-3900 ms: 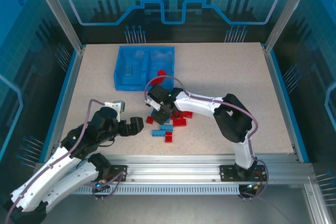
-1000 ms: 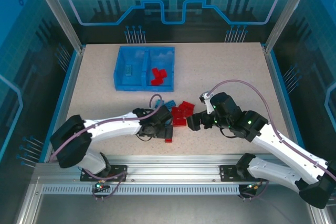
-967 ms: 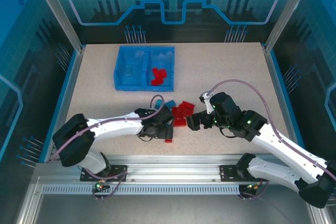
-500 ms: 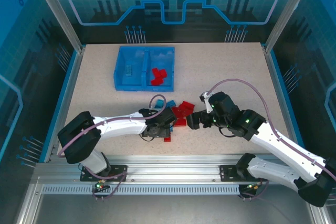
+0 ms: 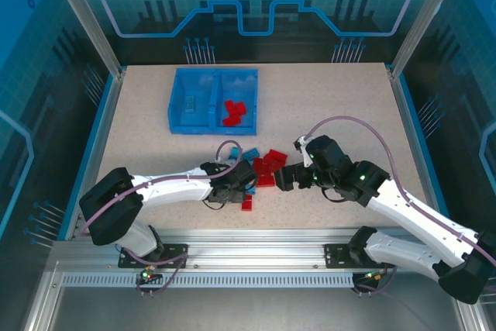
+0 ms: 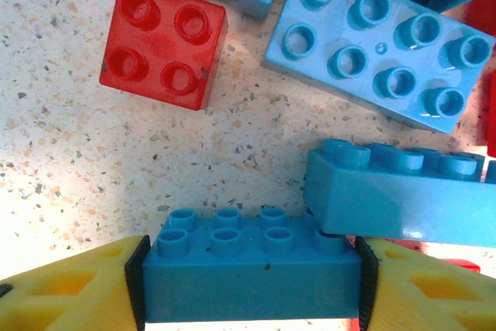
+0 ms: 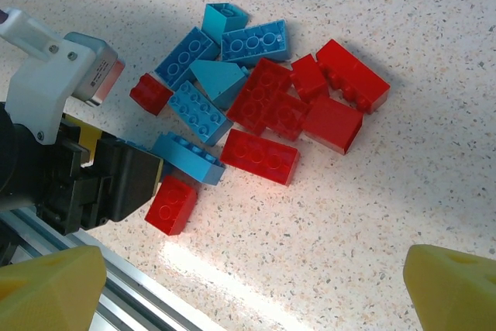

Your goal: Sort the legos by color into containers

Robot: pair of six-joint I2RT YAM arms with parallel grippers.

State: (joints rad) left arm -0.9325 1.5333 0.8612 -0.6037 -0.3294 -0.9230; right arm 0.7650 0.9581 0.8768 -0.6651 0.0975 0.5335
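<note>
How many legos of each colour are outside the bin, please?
Red legos: 8
Blue legos: 7, one of them held in the left gripper
Total: 15

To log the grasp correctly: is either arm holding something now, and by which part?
The left jaws clamp one blue lego by its two short ends. The right jaws stand open, holding nothing.

Bright, even light; sharp frames; white glare patches on tabletop (image 7: 203, 260).
</note>
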